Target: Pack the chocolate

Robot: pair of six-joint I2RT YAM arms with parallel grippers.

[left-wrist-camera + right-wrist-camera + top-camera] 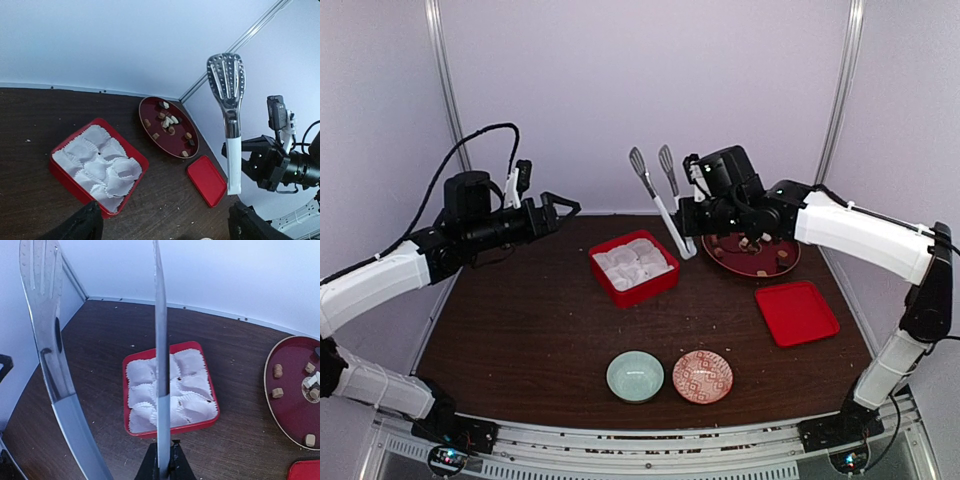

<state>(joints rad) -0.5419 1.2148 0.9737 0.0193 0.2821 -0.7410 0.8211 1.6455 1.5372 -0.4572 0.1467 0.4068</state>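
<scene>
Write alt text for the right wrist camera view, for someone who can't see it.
Silver tongs, held in the right gripper at the bottom edge, rise through the foreground, arms spread. Behind them, a red box of white paper cups sits on a dark table; a dark red plate with small chocolate pieces shows at right.

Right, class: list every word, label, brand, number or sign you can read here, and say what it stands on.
None: no readable text in any view. The red box, red lid, plate, tongs and green bowl show no writing; the pink bowl carries only a pattern.
</scene>
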